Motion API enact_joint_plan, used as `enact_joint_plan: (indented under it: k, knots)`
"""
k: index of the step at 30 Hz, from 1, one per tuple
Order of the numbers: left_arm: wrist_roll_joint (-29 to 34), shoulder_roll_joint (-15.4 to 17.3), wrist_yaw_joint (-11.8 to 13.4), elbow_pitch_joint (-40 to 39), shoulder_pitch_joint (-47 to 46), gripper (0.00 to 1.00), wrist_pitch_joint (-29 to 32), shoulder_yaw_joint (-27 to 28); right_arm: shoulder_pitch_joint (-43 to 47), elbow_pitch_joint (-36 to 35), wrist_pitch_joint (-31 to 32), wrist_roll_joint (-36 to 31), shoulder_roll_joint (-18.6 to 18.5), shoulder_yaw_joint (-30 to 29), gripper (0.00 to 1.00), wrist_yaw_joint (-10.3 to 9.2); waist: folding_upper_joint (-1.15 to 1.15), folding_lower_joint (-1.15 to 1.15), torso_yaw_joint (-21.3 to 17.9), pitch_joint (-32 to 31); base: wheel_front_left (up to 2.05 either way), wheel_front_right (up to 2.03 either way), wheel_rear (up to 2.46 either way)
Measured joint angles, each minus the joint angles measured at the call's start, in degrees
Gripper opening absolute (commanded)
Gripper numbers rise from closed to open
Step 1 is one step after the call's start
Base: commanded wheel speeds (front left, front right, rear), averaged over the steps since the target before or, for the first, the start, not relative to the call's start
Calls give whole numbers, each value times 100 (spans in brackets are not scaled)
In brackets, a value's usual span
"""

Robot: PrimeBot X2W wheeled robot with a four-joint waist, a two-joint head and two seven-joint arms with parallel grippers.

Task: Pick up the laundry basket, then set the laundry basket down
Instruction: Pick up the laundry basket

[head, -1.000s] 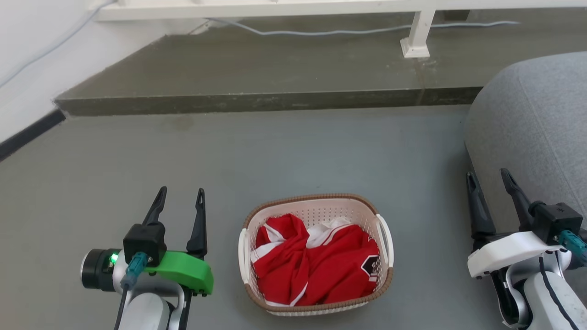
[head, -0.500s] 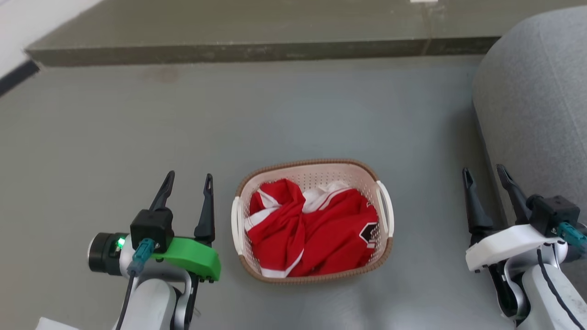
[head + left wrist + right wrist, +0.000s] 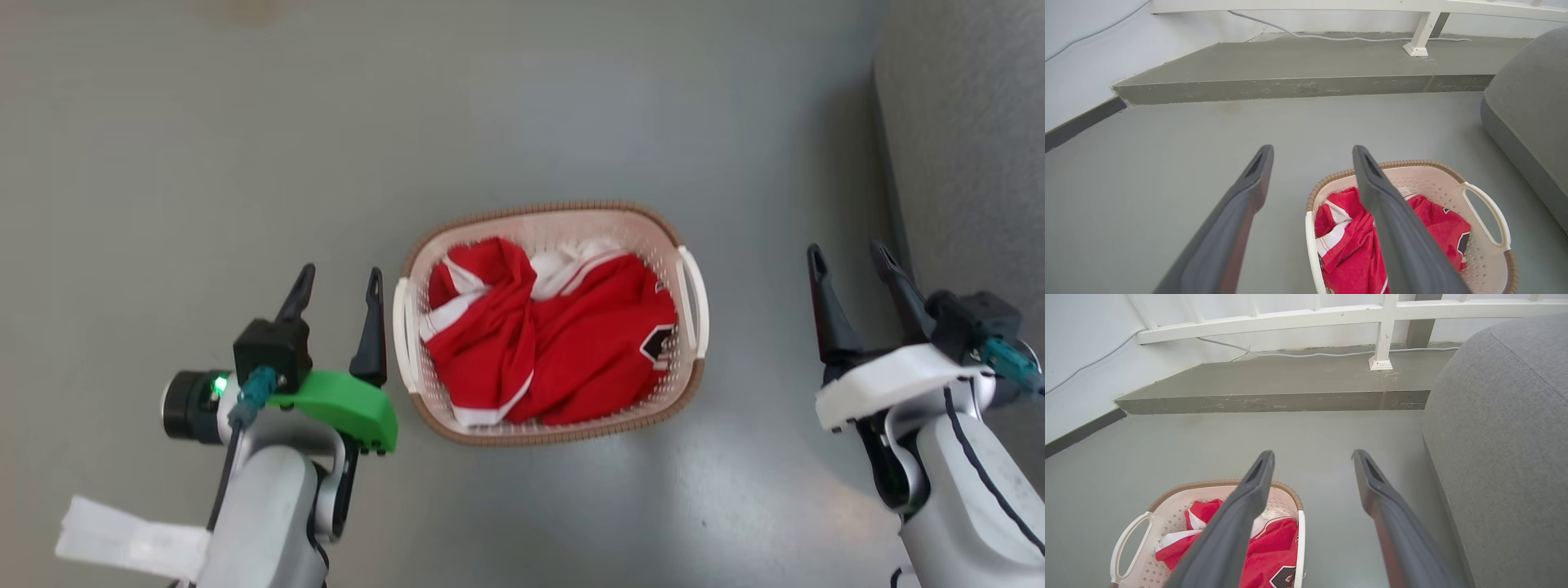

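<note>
The cream-white perforated plastic laundry basket (image 3: 555, 209) with its brown woven-look rim is sitting on the grey floor (image 3: 245, 163) between your arms, carrying a crumpled red-and-white garment (image 3: 563, 343). Its long axis is running side to side, so a white handle is facing each arm. Your left end effector (image 3: 340, 273) is hovering just beside the left handle (image 3: 402, 335), fingers spread and empty. Your right end effector (image 3: 846, 249), equally spread and empty, is hanging well apart from the right handle (image 3: 695, 298), so that side is probably needing the longer inward reach.

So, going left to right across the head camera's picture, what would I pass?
The left end effector, open → the laundry basket → the right end effector, open.
</note>
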Motion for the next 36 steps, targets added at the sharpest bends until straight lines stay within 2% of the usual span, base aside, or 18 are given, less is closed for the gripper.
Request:
enact_joint_plan:
  k: [17, 21, 36]
  knots:
    - [-140, -30, -255, 922, -1562, 100, 588, 40, -1532, 944, 89, -53, 41, 374, 100, 243, 0, 1, -72, 1393, 0, 0, 0]
    - [-143, -38, -403, 1249, -2031, 100, 747, 20, -2007, 1254, 136, -85, 107, 500, 100, 281, 0, 0, -106, 1801, 0, 0, 0]
    - [-283, -52, -708, 2379, -2558, 100, 859, -11, -2709, 2358, 130, -116, 286, 779, 100, 377, 0, 0, -236, 2729, 0, 0, 0]
